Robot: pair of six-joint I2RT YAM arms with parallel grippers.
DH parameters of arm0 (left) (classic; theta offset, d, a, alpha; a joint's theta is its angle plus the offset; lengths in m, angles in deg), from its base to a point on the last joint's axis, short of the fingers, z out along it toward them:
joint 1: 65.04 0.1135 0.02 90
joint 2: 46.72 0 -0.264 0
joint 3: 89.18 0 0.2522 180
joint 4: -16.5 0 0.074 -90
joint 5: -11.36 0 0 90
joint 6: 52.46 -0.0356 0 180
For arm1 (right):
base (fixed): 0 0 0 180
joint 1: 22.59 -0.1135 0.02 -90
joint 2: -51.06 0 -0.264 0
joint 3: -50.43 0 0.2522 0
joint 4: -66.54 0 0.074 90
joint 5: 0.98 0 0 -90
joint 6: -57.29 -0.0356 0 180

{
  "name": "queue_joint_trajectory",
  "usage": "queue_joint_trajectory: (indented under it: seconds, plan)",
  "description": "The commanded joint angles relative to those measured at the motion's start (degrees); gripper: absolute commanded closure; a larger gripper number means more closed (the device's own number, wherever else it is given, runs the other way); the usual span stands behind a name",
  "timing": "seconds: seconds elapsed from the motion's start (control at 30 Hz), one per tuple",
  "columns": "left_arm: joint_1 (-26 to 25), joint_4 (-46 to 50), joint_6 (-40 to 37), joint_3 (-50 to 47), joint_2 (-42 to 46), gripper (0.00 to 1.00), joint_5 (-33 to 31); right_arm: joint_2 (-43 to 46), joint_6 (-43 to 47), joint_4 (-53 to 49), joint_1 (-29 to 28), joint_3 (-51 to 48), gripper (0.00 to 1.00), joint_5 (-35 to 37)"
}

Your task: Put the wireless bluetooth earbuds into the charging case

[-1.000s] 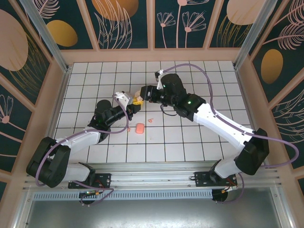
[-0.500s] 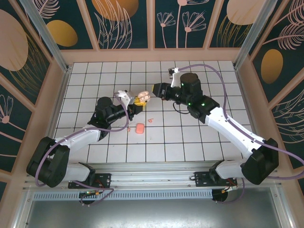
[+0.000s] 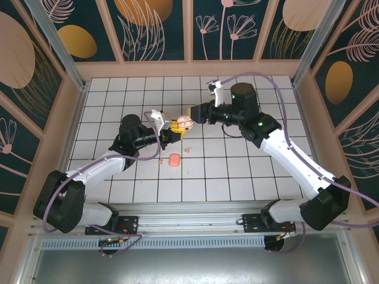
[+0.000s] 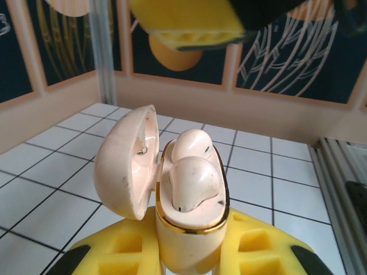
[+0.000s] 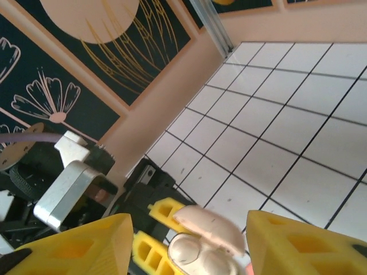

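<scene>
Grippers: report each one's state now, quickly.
Left gripper: jaws shut on the pale-pink, gold-rimmed plastic charging case, lid open.
Right gripper: jaws open, holding nothing.

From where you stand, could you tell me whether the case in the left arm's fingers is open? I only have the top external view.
Observer: Yes; the left wrist view shows the charging case open, its lid hinged to the left.
Operator: Is anything inside it?
Observer: Two earbuds sit inside, one behind the other.
Operator: And the other arm?
Observer: The right fingers stand apart in the right wrist view, with the case showing between them and touching neither.
</scene>
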Motion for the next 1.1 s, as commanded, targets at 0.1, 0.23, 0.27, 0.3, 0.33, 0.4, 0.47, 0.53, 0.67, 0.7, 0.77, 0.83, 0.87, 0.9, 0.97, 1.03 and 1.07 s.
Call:
queue_joint_trajectory:
  seconds: [0.1, 0.23, 0.27, 0.3, 0.33, 0.4, 0.47, 0.53, 0.67, 0.7, 0.77, 0.83, 0.87, 0.9, 0.97, 1.03, 1.07]
  plan:
    - [-0.11, 6.84, -5.1, 3.98, -0.64, 0.85, 8.06, -5.26, 7.85, -9.21, 3.92, 6.94, 0.4, -12.38]
    - [-0.17, 7.82, -5.39, 4.58, -0.51, 0.85, 9.06, -7.19, 8.8, -9.17, 3.9, 7.6, 0.4, -17.51]
    - [-0.19, 8.15, -5.43, 4.8, -0.37, 0.84, 9.11, -7.46, 8.89, -8.9, 3.99, 7.53, 0.39, -18.5]
    - [-0.2, 8.3, -5.49, 4.87, -0.29, 0.84, 9.2, -7.7, 8.98, -8.7, 3.97, 7.32, 0.39, -19.13]
    - [-0.19, 8.41, -5.52, 4.93, -0.18, 0.84, 9.2, -7.77, 8.98, -8.54, 3.94, 7.17, 0.39, -19.61]
    - [-0.13, 8.6, -5.65, 5.04, -0.07, 0.84, 9.18, -7.87, 8.88, -8.02, 3.92, 6.49, 0.39, -20.55]
    - [-0.2, 8.73, -5.65, 5.15, 0.1, 0.84, 9.03, -7.98, 8.64, -7.58, 3.92, 5.84, 0.39, -21.5]
    - [-0.17, 8.8, -5.63, 5.3, 0.07, 0.85, 8.94, -7.9, 8.25, -6.96, 3.77, 5.16, 0.39, -22.66]
    - [-0.27, 8.78, -5.62, 5.57, 0.21, 0.84, 9.2, -7.76, 7.81, -6.47, 3.43, 4.27, 0.39, -22.79]
    - [-0.28, 8.78, -5.7, 5.57, 0.4, 0.85, 9.23, -7.67, 7.71, -6.38, 3.35, 4.06, 0.39, -22.61]
    - [-0.46, 8.85, -5.95, 5.52, 0.55, 0.84, 9.2, -7.68, 7.36, -5.74, 3.24, 3.66, 0.39, -22.31]
    - [-0.59, 8.82, -6.03, 5.61, 0.68, 0.84, 9.23, -7.85, 6.84, -5.11, 3.14, 3.39, 0.39, -22.39]
    - [-0.63, 8.85, -6.01, 5.64, 0.63, 0.84, 9.2, -8.08, 6.67, -4.84, 3.0, 3.34, 0.39, -22.68]
    - [-0.64, 8.87, -5.97, 5.65, 0.63, 0.84, 9.16, -8.44, 6.66, -4.82, 2.79, 3.42, 0.39, -22.97]
    - [-0.77, 8.96, -6.03, 5.65, 0.72, 0.84, 8.7, -9.16, 7.09, -5.56, 2.35, 4.01, 0.39, -23.26]
    - [-0.79, 8.8, -6.27, 5.65, 0.81, 0.84, 8.13, -9.58, 7.6, -6.14, 2.34, 4.34, 0.39, -23.54]
    - [-0.77, 8.78, -6.39, 5.72, 0.72, 0.84, 7.66, -9.66, 7.63, -5.86, 2.34, 4.17, 0.39, -24.27]
